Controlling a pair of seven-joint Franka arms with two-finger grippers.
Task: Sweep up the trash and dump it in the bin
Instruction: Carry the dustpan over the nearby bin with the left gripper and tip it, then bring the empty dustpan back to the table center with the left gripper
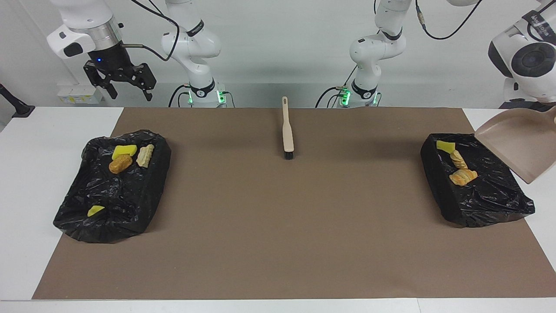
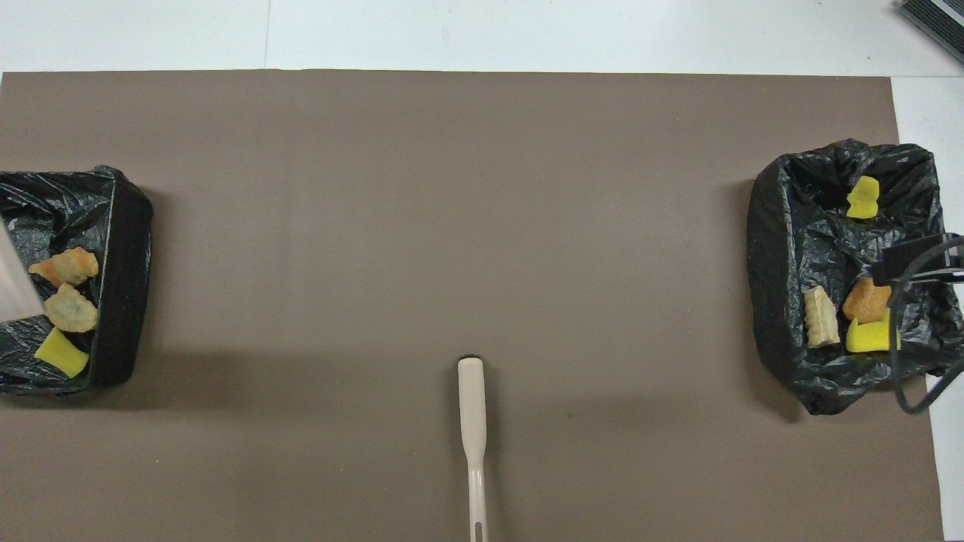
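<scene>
**Dustpan tipped over bin, scraps lying on black liner**

A brown mat (image 1: 278,217) covers most of the white table (image 1: 26,195). At the left arm's end sits a bin lined with black plastic (image 1: 478,191); a matching lined bin (image 1: 113,191) sits at the right arm's end. The beige dustpan (image 1: 517,148) hangs steeply tilted over the outer edge of the bin at the left arm's end, its pan bare. Its handle runs out of the facing view, so the left gripper itself is not seen and its grip cannot be told. The right gripper (image 1: 126,89) hangs in the air above the right arm's bin, fingers spread apart and holding nothing. A beige hand brush (image 1: 286,130) lies flat on the mat midway between the bins, close to the robots, its dark bristles pointing away from them.

The trash lies inside the liners. In the left arm's bin are a yellow sponge chunk (image 1: 445,145) and two golden-brown pastry pieces (image 1: 462,176), close together. In the right arm's bin lie a yellow sponge piece (image 1: 124,151), a brown piece (image 1: 120,164) and a pale striped piece (image 1: 145,155), clustered together, with one small yellow bit (image 1: 95,211) well apart, farther from the robots.
</scene>
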